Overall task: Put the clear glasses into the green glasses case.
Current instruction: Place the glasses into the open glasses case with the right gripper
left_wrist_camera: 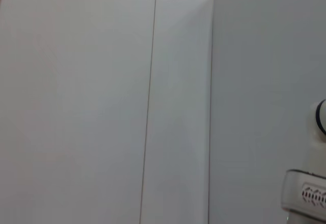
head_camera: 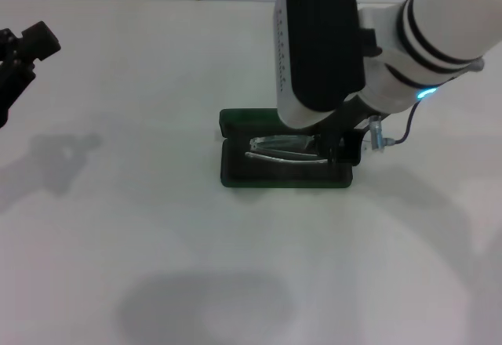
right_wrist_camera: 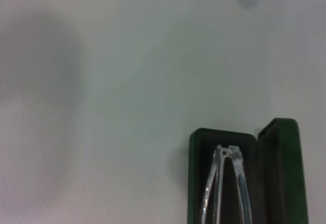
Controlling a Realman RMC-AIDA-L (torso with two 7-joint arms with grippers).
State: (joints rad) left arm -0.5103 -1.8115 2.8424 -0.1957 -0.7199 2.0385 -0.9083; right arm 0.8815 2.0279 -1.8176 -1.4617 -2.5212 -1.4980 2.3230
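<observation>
Green case [head_camera: 235,174] lay open on the tabletop [head_camera: 118,227], clear glasses [head_camera: 286,149] above it; the right hand [head_camera: 345,147] hovered at their end, grip state unreadable. The left hand [head_camera: 23,51] was parked, fingers unreadable. The left wrist view showed blank wall. In the right wrist view, the glasses [right_wrist_camera: 226,183] were over the tray [right_wrist_camera: 196,183]; withdrawal could snag them.

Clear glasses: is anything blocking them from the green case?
Nothing visible does. The clear glasses are still above the open green glasses case, with the right gripper at the case's right end.
</observation>
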